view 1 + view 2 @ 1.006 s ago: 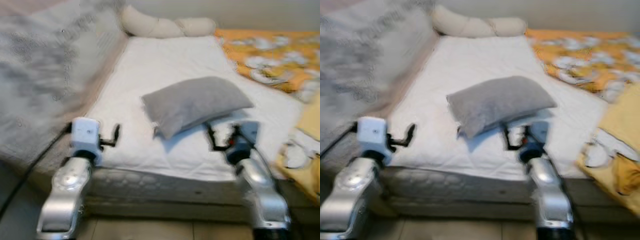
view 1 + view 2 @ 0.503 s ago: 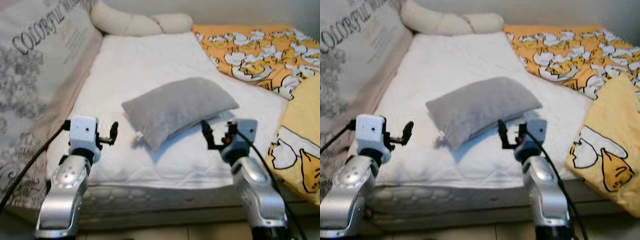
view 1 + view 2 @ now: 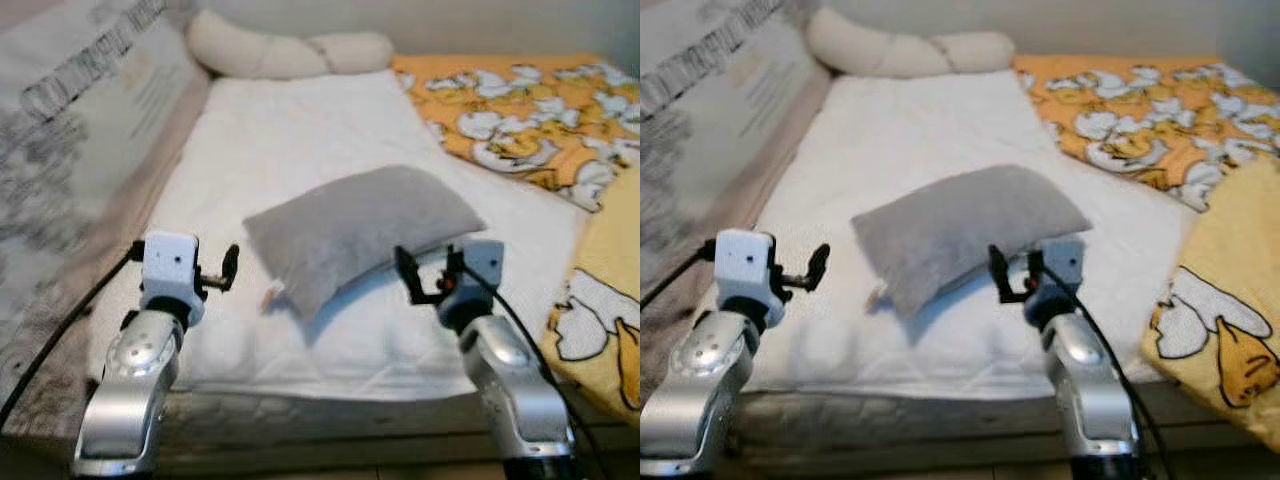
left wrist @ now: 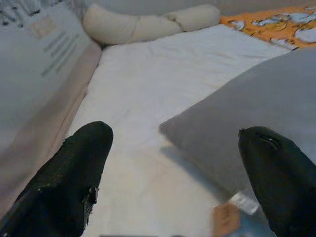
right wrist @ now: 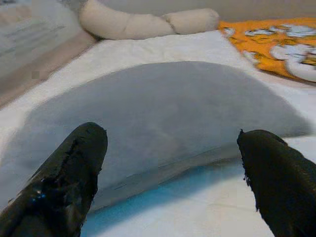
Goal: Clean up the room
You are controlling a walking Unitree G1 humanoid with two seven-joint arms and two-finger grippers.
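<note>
Nearest the camera, two silver arms reach forward over the foot edge of a bed. The left gripper (image 3: 229,268) is held above the white mattress (image 3: 300,150), just short of the near left corner of a grey pillow (image 3: 365,228); its wrist view shows the two black fingers (image 4: 74,173) spread wide with nothing between them, and a small tag (image 4: 226,218) at the pillow's corner. The right gripper (image 3: 428,274) is raised at the pillow's near long edge, its fingers (image 5: 69,168) likewise spread wide and empty, the grey pillow spanning the gap ahead of them without visible contact. A black cable (image 3: 60,330) runs from the left wrist down to the near left.

The grey pillow lies flat and slightly askew in the middle of the mattress. To the right, a yellow blanket (image 3: 1220,300) with a duck figure drapes over the bed's near right side. Further back on the right lies an orange duck-print quilt (image 3: 520,110). Along the left side stands a printed fabric panel (image 3: 70,140) with lettering, blurred. At the far head end, against the wall, rests a cream twisted bolster (image 3: 290,55)
</note>
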